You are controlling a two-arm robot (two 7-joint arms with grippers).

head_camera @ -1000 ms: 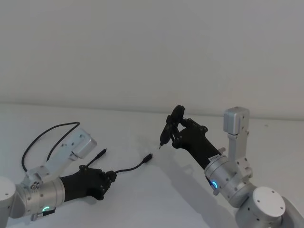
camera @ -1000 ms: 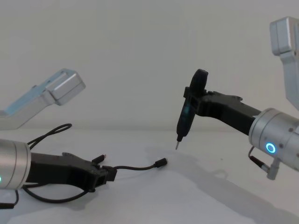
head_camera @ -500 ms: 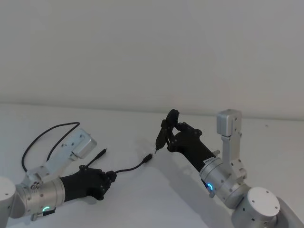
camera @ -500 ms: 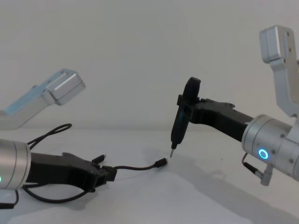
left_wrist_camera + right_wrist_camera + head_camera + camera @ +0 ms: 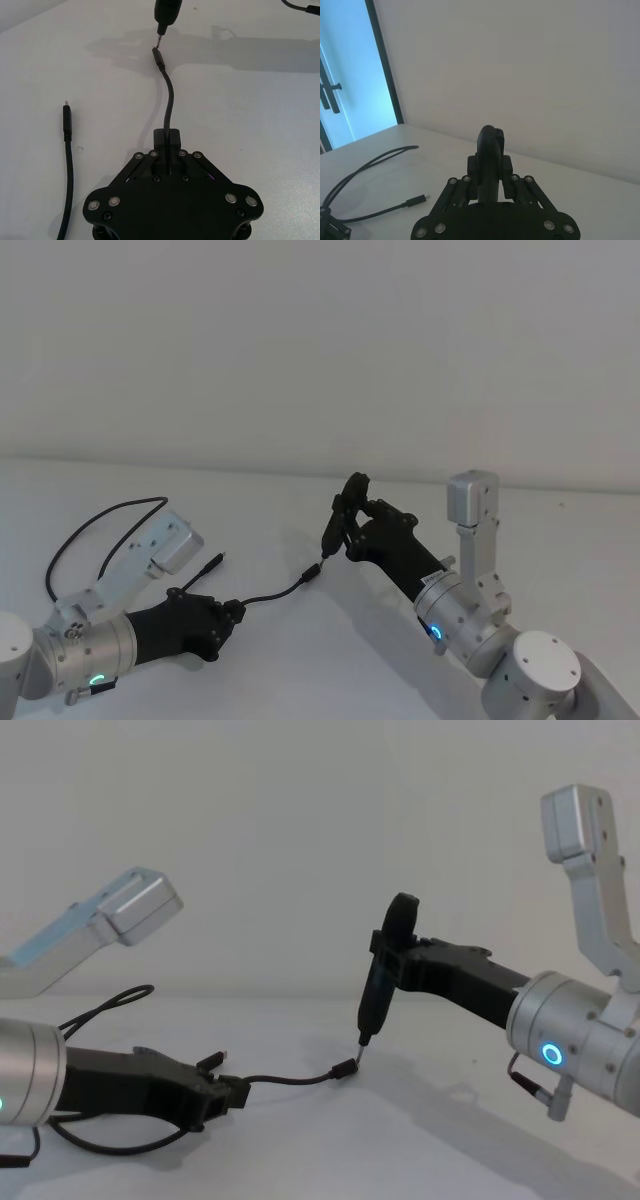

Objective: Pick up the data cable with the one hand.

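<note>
Two risks face you. Your left tool [image 5: 228, 1095], low on the desk [image 5: 400, 1150], is clamped on the data cable [image 5: 169, 107], which could slip out. Your right tool [image 5: 385, 970], gripping the pen-shaped driver [image 5: 378, 988], may pin the free plug [image 5: 343, 1069].
</note>
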